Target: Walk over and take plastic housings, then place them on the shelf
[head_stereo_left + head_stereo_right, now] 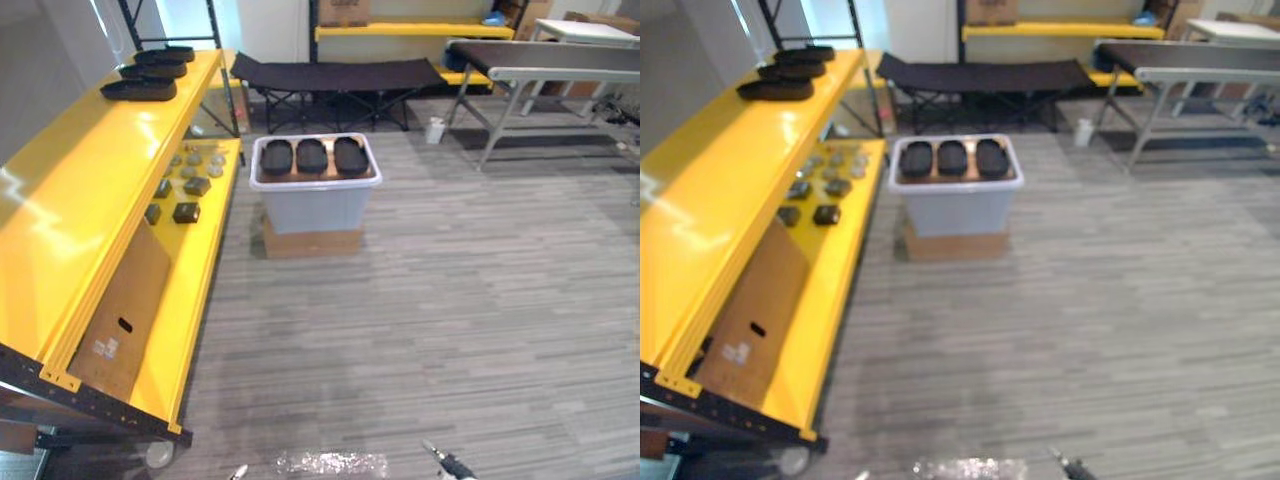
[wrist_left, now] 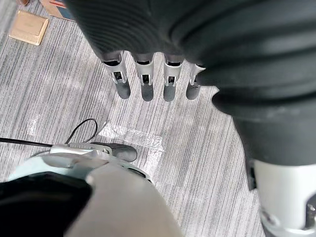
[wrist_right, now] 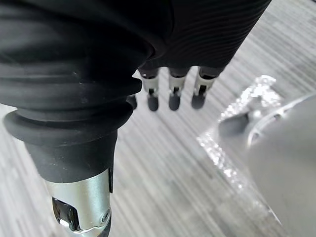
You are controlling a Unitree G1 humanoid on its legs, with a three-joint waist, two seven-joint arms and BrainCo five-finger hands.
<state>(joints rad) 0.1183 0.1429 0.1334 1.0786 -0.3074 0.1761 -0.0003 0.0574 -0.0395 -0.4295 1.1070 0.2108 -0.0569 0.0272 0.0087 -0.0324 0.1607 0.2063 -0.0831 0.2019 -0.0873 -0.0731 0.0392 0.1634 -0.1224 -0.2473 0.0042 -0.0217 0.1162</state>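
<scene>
Approach to the far white bin [image 1: 315,205], where plastic housings [image 1: 311,156] are lying right of the yellow shelf [image 1: 80,190], is being judged the current step, while left hand [image 2: 147,81] and right hand [image 3: 175,94] are being held straight-fingered and empty, so closer walking is being required.

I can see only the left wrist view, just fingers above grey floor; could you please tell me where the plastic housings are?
Observer: Three black housings lie side by side in a white bin on the floor ahead.
Operator: Are any on the shelf already?
Observer: Yes, three shelved housings lie at the far end of the yellow shelf, on its top level, to the robot's left.
Operator: Is the right robot hand carrying one?
Observer: No, the right robot hand hangs over the floor, fingers straight, holding nothing.
</scene>
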